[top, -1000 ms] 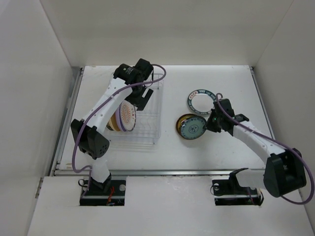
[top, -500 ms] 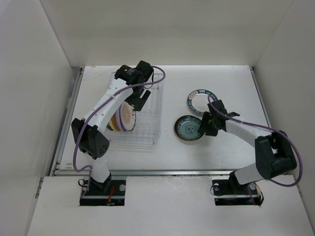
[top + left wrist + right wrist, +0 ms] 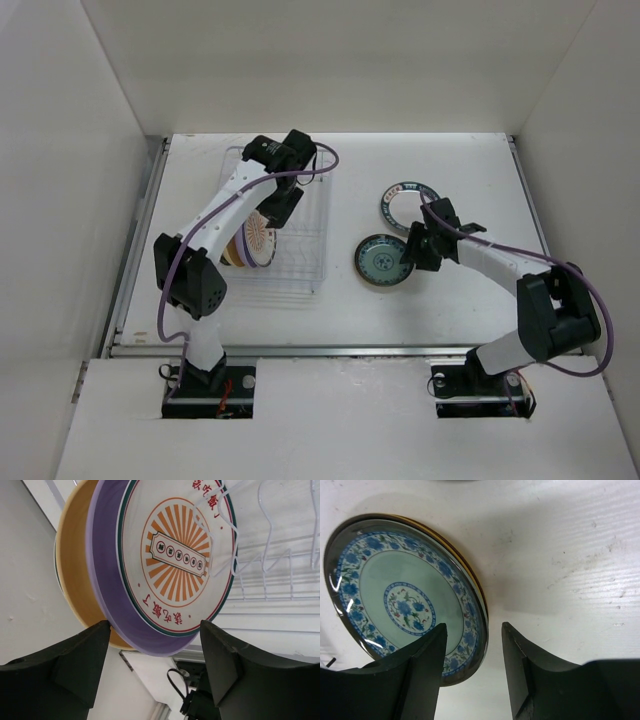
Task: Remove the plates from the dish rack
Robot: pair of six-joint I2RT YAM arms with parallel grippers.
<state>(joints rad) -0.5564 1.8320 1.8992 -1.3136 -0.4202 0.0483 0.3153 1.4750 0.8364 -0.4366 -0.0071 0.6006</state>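
Note:
The dish rack (image 3: 305, 262) stands at the table's left, its wire tines (image 3: 270, 555) seen close in the left wrist view. Four plates stand on edge in it: a white one with an orange-red design (image 3: 175, 555), a lavender one, a tan one and a dark-rimmed one behind it. My left gripper (image 3: 155, 640) is open, its fingers astride their rims. The teal-blue plate (image 3: 405, 600) lies flat on a yellow-brown plate (image 3: 470, 572) on the table. Over its right edge my right gripper (image 3: 472, 645) is open and holds nothing. A green-rimmed plate (image 3: 405, 204) lies behind.
White walls close in the table on three sides. A metal rail (image 3: 135, 260) runs along the left edge. The left arm (image 3: 225, 205) arches over the rack's left side.
My right gripper opened and let go of the teal-blue plate, which dropped flat onto the yellow-brown one. My left gripper moved closer to the standing plates.

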